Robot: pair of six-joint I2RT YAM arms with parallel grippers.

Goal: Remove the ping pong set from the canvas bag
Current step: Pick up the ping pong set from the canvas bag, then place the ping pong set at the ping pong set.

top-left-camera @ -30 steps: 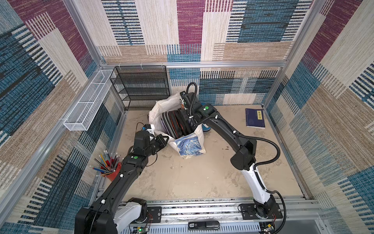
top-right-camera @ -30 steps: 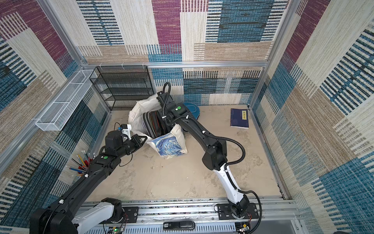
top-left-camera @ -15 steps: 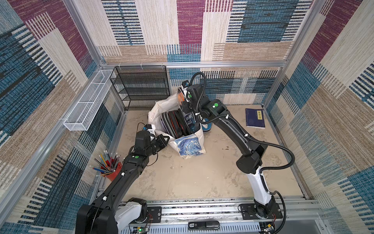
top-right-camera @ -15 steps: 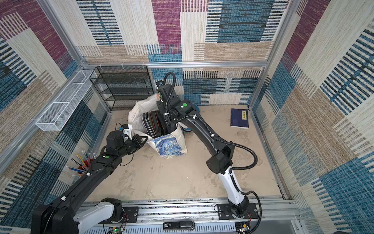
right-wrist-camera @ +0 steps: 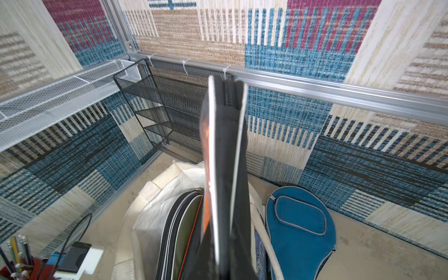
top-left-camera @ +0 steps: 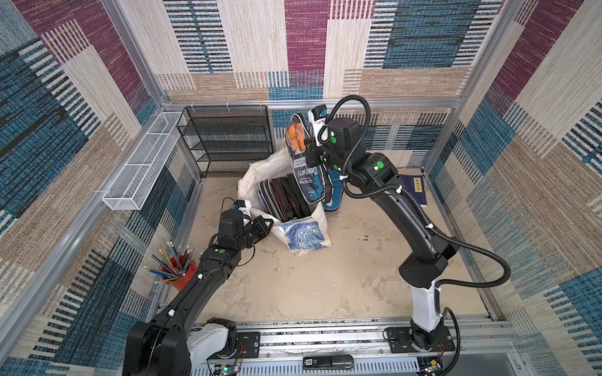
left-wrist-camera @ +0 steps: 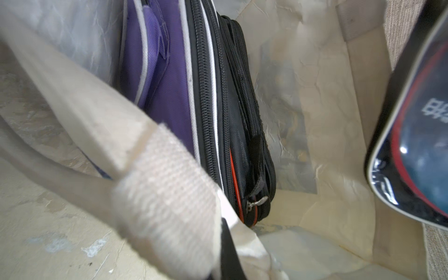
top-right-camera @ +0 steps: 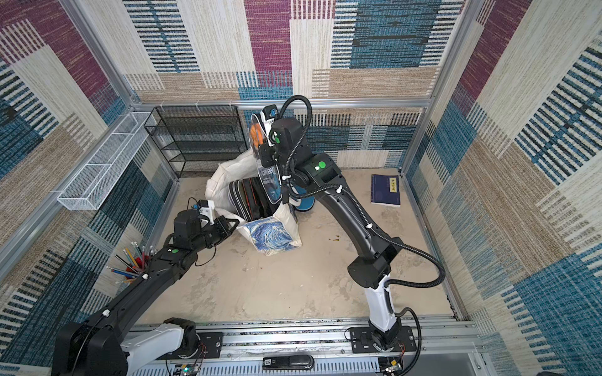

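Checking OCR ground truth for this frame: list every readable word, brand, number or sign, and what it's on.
"Deerway": brand on the ping pong set pack.
White characters on that pack, left wrist view: cut off, unreadable.
Yellow label on the blue book: too small to read.
Tag on the black device on the front rail: perhaps "50", unsure.
canvas bag: picture print, no text.

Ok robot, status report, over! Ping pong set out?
Left gripper shut on cream canvas bag's strap. Right gripper shut on clear-fronted black ping pong set, lifted, lower end at bag mouth. Black zip cases alongside.
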